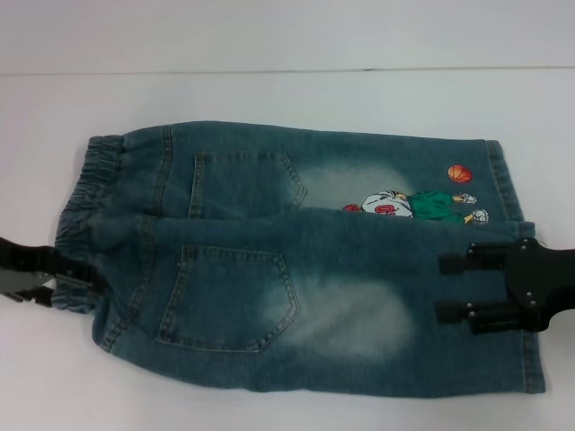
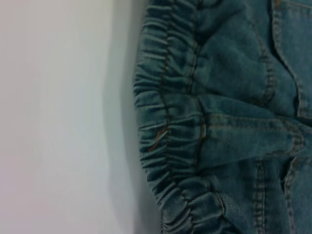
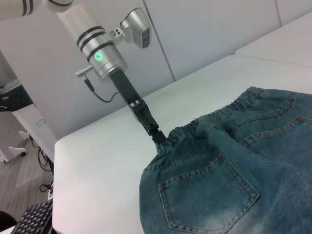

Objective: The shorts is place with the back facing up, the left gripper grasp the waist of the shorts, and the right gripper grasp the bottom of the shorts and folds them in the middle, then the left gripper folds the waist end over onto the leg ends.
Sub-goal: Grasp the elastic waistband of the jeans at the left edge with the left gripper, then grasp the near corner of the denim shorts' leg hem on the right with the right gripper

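Observation:
The shorts (image 1: 296, 269) lie back up on the white table, pockets showing. The waist (image 1: 90, 180) is at the left and the leg ends (image 1: 537, 305) at the right. My left gripper (image 1: 61, 282) is at the near corner of the waist. In the right wrist view the left gripper (image 3: 160, 139) is shut on the gathered band (image 3: 183, 134), which rises to its tip. The left wrist view shows the ruffled waist (image 2: 170, 126) close up, without fingers. My right gripper (image 1: 445, 287) rests over the near leg close to its hem, fingers (image 1: 458, 262) spread apart on the denim.
The white table (image 1: 269, 99) extends behind and to both sides of the shorts. The near leg's edge covers part of the cartoon print (image 1: 413, 206), with an orange basketball (image 1: 459, 173) by the far hem. The table's edge (image 3: 53, 161) shows, with floor and a keyboard (image 3: 29, 222) beyond.

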You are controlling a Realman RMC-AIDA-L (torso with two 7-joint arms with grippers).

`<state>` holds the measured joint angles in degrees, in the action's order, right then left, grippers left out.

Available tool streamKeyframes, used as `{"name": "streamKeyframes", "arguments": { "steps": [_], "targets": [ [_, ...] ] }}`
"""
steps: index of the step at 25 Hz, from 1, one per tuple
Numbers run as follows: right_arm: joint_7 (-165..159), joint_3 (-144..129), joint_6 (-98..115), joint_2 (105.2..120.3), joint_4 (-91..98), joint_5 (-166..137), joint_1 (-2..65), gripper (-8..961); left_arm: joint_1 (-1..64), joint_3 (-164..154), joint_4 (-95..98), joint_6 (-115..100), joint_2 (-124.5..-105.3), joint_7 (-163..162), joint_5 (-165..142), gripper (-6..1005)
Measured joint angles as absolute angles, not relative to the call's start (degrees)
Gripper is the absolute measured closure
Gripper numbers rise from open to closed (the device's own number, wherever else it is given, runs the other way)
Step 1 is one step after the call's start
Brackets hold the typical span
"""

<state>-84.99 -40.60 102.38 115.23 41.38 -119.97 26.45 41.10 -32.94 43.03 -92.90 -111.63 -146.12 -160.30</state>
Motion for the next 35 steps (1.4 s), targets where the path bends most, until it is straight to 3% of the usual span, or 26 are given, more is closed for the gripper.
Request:
{"name": "streamKeyframes", "arguments": {
  "steps": [16, 35],
  "targets": [
    [-84.9, -40.6, 102.1, 115.31, 41.1, -120.0, 26.5, 135, 41.4, -32.9, 43.5, -90.8, -112.43, -143.2, -159.8, 139],
    [-85.4, -40.1, 102.1, 115.28, 41.4, -119.6, 26.6, 142, 40.4, -33.7, 44.9, -91.4, -113.99, -139.3, -159.9, 771]
  ]
}}
